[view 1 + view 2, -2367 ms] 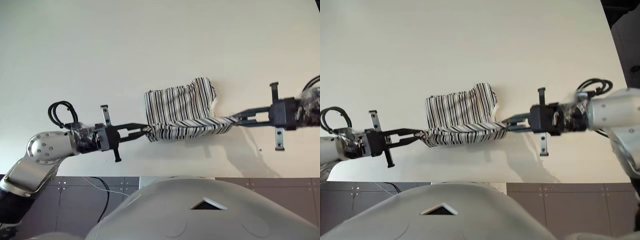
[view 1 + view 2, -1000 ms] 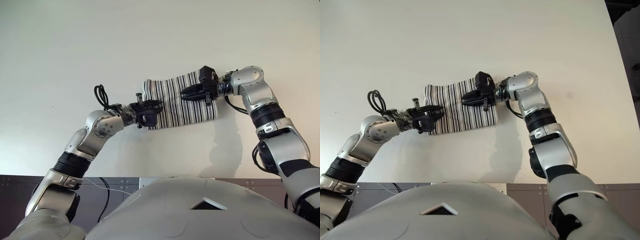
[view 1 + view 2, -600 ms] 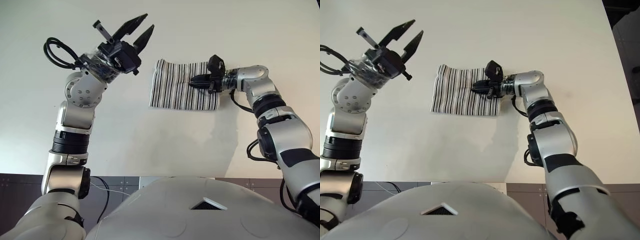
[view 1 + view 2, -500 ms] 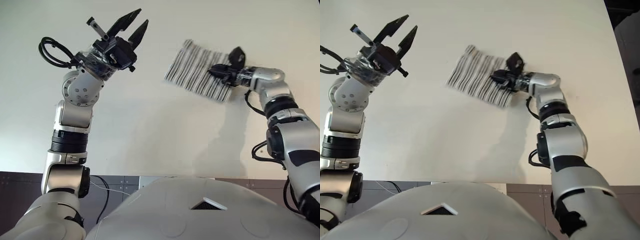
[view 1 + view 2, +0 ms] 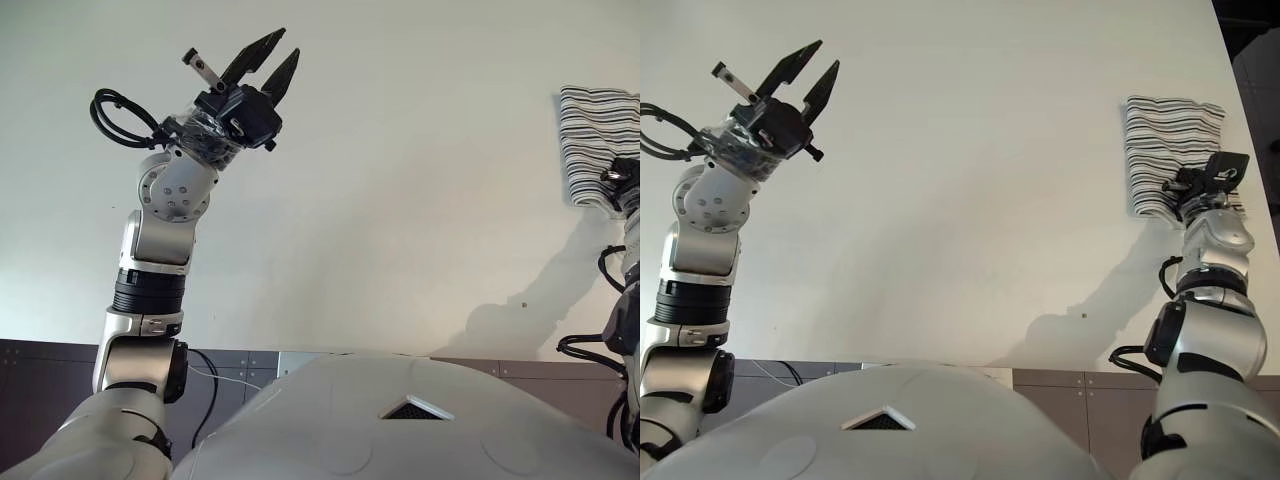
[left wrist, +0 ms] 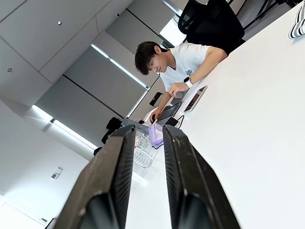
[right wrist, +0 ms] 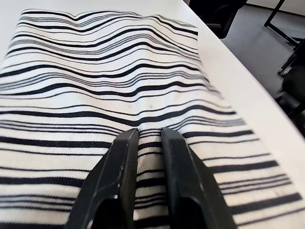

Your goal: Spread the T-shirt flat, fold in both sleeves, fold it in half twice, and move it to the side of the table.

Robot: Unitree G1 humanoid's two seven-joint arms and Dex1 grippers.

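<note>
Nearly done, I judge: folded T-shirt (image 5: 1170,140) at the table's (image 5: 970,180) right edge, right gripper (image 7: 149,136) pinching it, left gripper (image 5: 828,54) spread open.

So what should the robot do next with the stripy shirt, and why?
Probably open the right gripper and lift it away. The folded T-shirt lies flat by the right edge of the table, where the task wants it, and that gripper is pinching its fabric. The left gripper is open, raised well clear.
</note>
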